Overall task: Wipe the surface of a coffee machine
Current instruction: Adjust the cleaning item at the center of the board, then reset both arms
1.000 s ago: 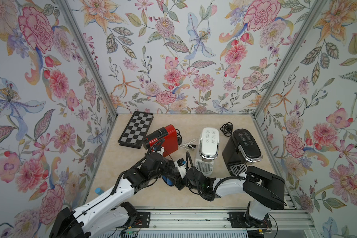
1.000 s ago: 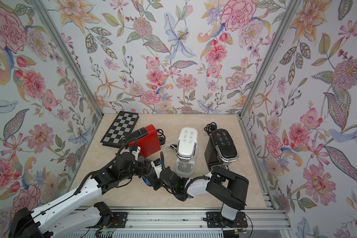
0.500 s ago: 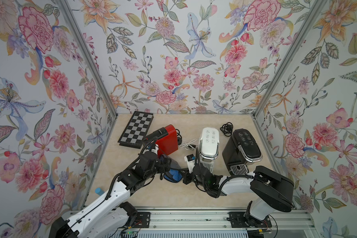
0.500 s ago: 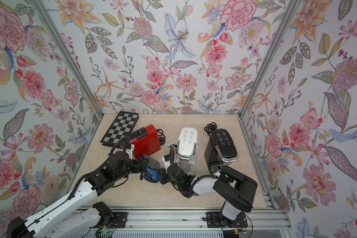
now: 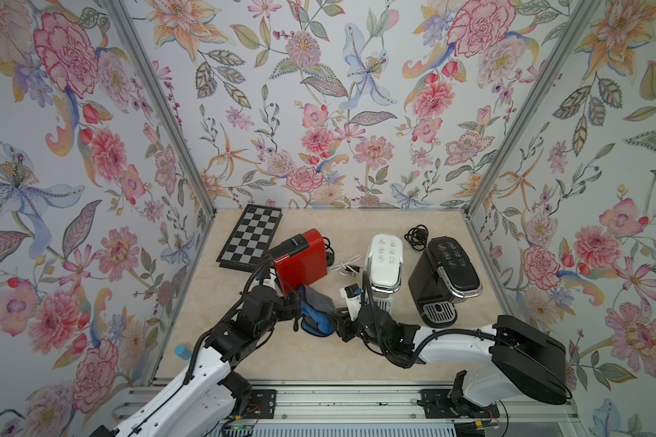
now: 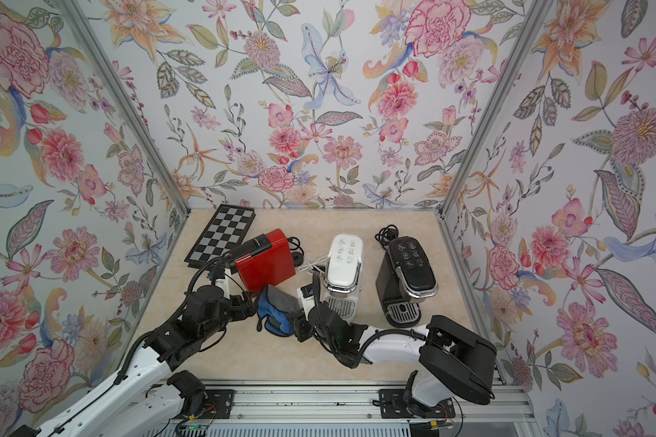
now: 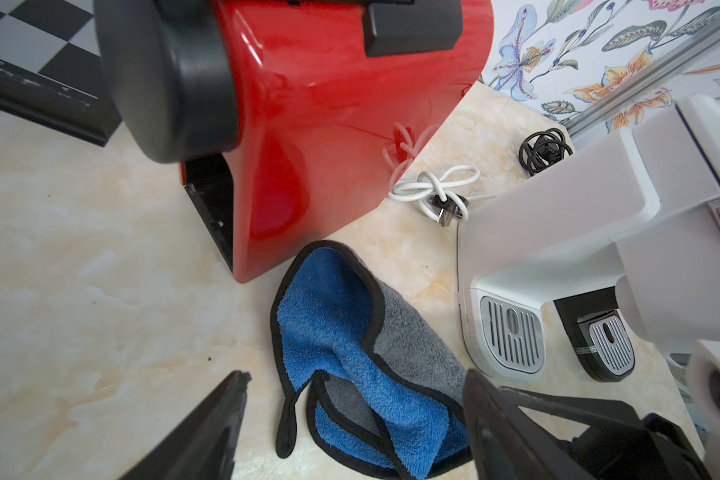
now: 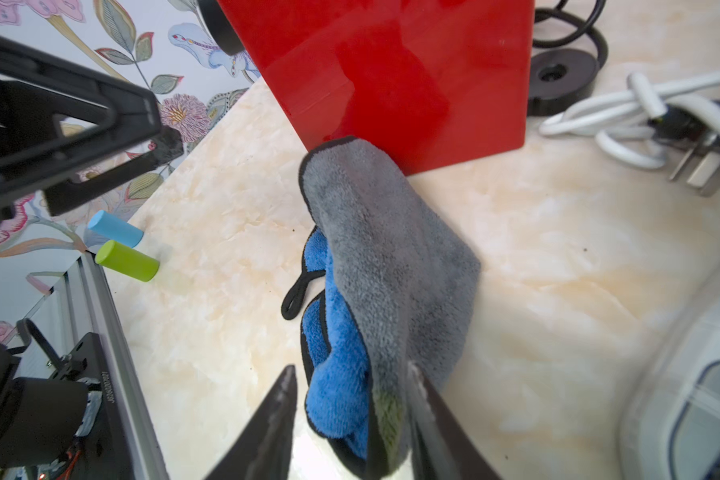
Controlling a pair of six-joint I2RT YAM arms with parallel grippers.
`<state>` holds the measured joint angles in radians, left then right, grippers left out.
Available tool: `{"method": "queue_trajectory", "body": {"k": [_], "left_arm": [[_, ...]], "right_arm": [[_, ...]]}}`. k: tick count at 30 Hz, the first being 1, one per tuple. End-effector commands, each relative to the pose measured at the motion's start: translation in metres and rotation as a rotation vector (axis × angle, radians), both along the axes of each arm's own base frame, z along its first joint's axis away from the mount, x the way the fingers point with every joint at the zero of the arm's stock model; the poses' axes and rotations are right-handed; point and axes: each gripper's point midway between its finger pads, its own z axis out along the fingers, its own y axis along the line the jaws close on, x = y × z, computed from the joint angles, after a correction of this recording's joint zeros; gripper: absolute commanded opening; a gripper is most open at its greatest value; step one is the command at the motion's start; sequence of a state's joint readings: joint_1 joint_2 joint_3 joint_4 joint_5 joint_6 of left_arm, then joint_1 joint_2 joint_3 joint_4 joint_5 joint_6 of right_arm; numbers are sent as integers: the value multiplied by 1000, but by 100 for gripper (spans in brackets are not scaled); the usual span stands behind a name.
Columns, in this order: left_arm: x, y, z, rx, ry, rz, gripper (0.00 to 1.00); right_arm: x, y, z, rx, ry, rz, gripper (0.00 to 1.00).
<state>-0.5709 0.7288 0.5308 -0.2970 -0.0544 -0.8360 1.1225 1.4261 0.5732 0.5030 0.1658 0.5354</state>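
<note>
Top views, both of them, show the red coffee machine (image 5: 300,261) standing at the table's (image 5: 220,302) left-centre, just in front of a chessboard (image 5: 250,236), with a white machine (image 5: 385,261) and a black machine (image 5: 445,272) to its right. A blue-and-grey cloth (image 5: 315,314) lies crumpled on the table just in front of the red coffee machine's near corner. The left gripper (image 5: 294,306) sits at the cloth's left edge and the right gripper (image 5: 338,321) at its right edge, so the two arms meet over it.

Left wrist view: the left gripper's fingers (image 7: 495,407) stand wide apart with nothing pinched between them. The cloth sits on the table between and beyond the tips, its far fold close to the red casing (whether it touches there I cannot tell from this angle). A coiled white cable (image 7: 433,187) lies between the red and white machines.

Right wrist view: the right gripper's jaws are partly apart and straddle the cloth's near fold. One finger (image 8: 425,399) lies against the grey side, and the other stands just off the blue side, with a sliver of table showing between. The cloth's far end leans on the foot of the red coffee machine. A blue cylinder (image 8: 115,227) and a green cylinder (image 8: 127,261) lie side by side at the table's left edge.
</note>
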Motion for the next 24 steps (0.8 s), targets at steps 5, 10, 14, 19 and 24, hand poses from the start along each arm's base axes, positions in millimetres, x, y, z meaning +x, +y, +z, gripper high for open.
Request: {"method": "queue_trajectory", "body": {"k": [5, 10, 14, 19, 24], "left_arm": [[11, 40, 15, 58, -165, 181, 83], [11, 81, 17, 133, -242, 367, 82], [6, 110, 19, 156, -310, 507, 84], [-2, 143, 24, 228, -376, 672, 87], [-8, 168, 28, 386, -404, 776, 87]], "right_arm": [[-12, -34, 14, -67, -68, -3, 52], [-11, -92, 20, -102, -109, -124, 54], [-6, -152, 23, -90, -125, -278, 57], [8, -230, 9, -120, -66, -515, 60], [24, -283, -5, -101, 46, -707, 63]]}}
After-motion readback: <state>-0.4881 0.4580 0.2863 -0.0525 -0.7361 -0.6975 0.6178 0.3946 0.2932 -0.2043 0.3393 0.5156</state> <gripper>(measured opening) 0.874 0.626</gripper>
